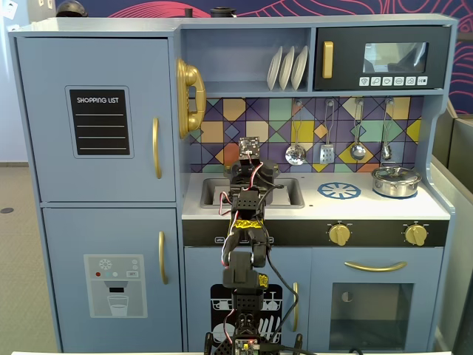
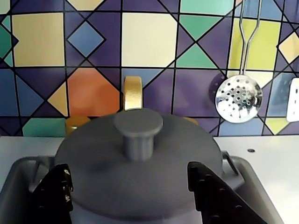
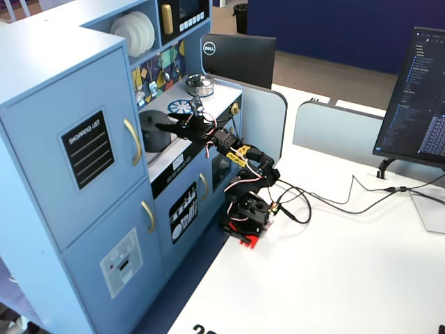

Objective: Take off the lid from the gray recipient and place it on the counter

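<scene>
Wrist view looks straight along the gripper (image 2: pixel 133 186) at the lid (image 2: pixel 140 172), which sits flat and centred on the gray recipient (image 3: pixel 154 130). The pot itself stands in the sink (image 2: pixel 252 179), at the left part of the counter (image 2: pixel 275 158), in front of the tiled backsplash (image 2: pixel 149 46) and a gold tap (image 2: pixel 132 92); that low seat probably keeps it from sliding when the lid is pulled. The lid is not yet off.

The jaws stand wide apart, one black finger at the lower left of the frame (image 2: pixel 56 193) and the other at the lower right (image 2: pixel 210 191), with the knob (image 2: pixel 138 133) on the centre line between them but farther away. They overlap the near edge of the lid in this view; whether they touch it I cannot tell. Nothing is held. The wide opening and centred line suggest an approach to pinch the knob, which looks the easiest part to grip.

In a fixed view from the front, the arm (image 1: pixel 246 222) hides the pot. To the right on the counter lie the blue burner ring (image 1: pixel 339 191) and a shiny silver pot (image 1: pixel 396 181), with bare worktop between sink and burner where the lid could go. A skimmer (image 2: pixel 238 99) hangs leftmost of the four utensils.
</scene>
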{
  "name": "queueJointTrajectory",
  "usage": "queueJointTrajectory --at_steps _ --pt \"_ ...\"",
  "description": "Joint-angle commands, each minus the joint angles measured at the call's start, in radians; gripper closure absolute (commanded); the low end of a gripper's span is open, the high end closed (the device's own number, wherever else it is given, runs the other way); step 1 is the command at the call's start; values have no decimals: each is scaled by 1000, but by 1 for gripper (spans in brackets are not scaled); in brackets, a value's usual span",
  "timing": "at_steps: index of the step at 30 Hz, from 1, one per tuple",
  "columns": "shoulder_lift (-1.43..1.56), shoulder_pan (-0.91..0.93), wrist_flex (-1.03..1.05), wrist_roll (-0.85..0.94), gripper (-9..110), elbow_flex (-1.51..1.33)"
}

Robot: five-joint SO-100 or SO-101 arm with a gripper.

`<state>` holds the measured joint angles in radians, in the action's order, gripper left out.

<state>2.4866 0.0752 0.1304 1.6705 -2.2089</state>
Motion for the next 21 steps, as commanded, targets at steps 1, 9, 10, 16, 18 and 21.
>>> queueJointTrajectory --at_steps 1,9,10,16,18,21 --pt "-44 -8 -40 6 78 86" --pt "-141 -9 -60 6 80 158" --pt "-152 -9 -66 5 80 166" --pt "-219 -11 -94 5 81 196" --pt "-242 -11 -100 5 81 209" --pt "-273 -12 -120 6 81 219"
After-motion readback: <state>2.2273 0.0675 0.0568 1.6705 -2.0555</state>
